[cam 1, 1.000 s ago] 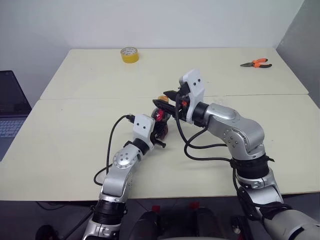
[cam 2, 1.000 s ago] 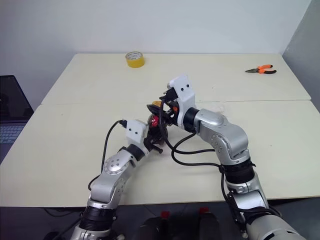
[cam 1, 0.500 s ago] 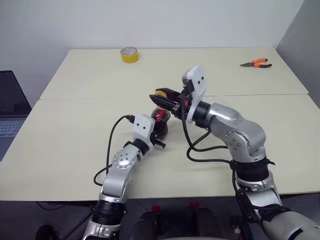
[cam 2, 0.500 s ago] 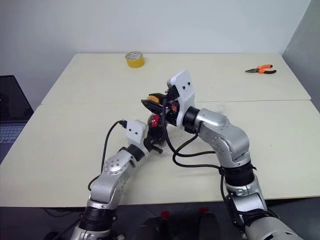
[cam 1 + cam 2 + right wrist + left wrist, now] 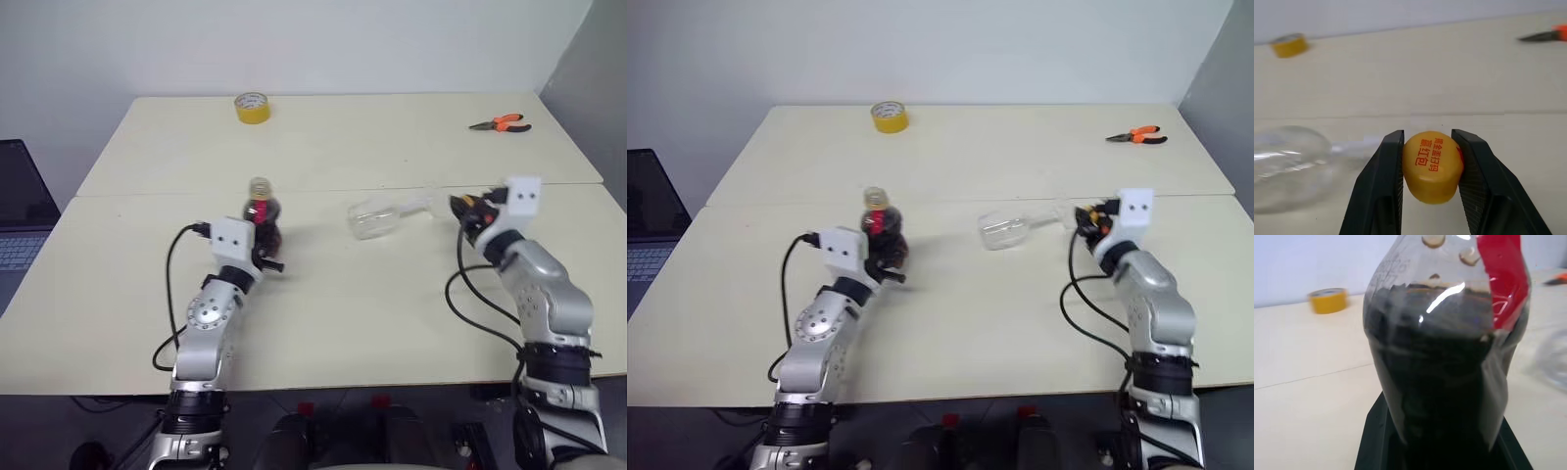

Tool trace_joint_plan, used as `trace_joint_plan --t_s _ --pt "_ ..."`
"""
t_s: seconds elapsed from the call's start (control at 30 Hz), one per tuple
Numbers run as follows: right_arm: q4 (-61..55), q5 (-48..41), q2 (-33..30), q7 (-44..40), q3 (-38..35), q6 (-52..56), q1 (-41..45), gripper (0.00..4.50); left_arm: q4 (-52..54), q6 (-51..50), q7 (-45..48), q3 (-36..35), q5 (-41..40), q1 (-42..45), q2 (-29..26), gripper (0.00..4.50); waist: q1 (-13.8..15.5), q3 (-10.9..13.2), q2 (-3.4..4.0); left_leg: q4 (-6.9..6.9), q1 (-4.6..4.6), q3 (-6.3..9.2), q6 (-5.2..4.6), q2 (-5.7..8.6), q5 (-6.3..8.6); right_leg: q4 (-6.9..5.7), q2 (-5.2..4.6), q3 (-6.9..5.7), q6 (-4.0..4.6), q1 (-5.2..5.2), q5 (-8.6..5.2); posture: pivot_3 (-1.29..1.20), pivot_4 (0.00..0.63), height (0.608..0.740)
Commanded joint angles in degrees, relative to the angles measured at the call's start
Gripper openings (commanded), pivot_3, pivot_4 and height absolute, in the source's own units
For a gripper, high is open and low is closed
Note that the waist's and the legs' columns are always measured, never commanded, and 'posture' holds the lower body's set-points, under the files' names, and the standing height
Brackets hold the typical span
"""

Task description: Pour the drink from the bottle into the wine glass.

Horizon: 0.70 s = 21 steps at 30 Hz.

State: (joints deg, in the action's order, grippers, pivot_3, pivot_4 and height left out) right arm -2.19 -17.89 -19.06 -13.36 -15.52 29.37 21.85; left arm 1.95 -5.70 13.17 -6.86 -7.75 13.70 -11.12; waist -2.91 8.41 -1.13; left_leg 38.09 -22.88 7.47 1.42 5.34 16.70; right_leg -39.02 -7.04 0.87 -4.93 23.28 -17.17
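One yellow cap point(image 5: 1432, 166) with red Chinese lettering, pinched by right gripper point(image 5: 1429, 169) | one red-labelled clear plastic cola bottle point(image 5: 262, 217), clamped upright in left gripper point(image 5: 257, 257) | one clear wine glass point(image 5: 377, 217) on its side

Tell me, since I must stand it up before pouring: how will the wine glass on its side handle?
The wine glass lies on the table, so its round bowl will probably roll if nudged. Clear and thin-stemmed, it is likely fragile and slippery.
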Motion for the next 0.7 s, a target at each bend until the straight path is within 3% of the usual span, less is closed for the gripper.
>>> trace_joint_plan --t_s 0.03,0.33,0.5,0.7 --pt "-0.21 3.18 0.63 2.24 0.32 -4.61 -3.49 1.21 -1.82 5.25 -1.0 -3.81 -1.6 1.7 -0.54 0.63 -0.01 0.0 0.0 0.0 0.0 0.01 0.0 0.0 0.0 -0.01 0.0 0.0 0.0 -0.01 0.0 0.0 0.15 0.74" --pt "6.67 8.3 1.73 7.11 1.95 -6.3 -3.75 1.21 -13.65 14.19 -2.71 -6.31 0.08 3.91 -1.74 0.63 0.0 0.0 0.0 0.05 0.03 0.02 0.0 0.04 0.0 0.0 -0.01 -0.01 0.0 -0.06 0.0 0.0 0.15 0.74" --pt "7.91 7.24 1.7 5.69 1.78 -5.72 -2.52 1.21 -17.43 17.26 -3.11 -7.01 -0.28 4.89 -1.98 0.63 -0.03 -0.01 0.0 0.07 0.03 0.02 0.0 0.03 0.0 0.01 -0.01 -0.01 0.0 -0.07 0.0 0.0 0.15 0.74" --pt "6.7 6.85 1.61 4.91 1.81 -5.16 -2.82 3.24 -23.35 21.45 -3.28 -7.86 0.01 5.66 -2.95 0.63 -0.06 -0.02 -0.01 0.07 0.03 0.03 0.0 0.03 0.0 0.0 -0.01 -0.02 0.0 -0.07 0.0 0.0 0.15 0.74"
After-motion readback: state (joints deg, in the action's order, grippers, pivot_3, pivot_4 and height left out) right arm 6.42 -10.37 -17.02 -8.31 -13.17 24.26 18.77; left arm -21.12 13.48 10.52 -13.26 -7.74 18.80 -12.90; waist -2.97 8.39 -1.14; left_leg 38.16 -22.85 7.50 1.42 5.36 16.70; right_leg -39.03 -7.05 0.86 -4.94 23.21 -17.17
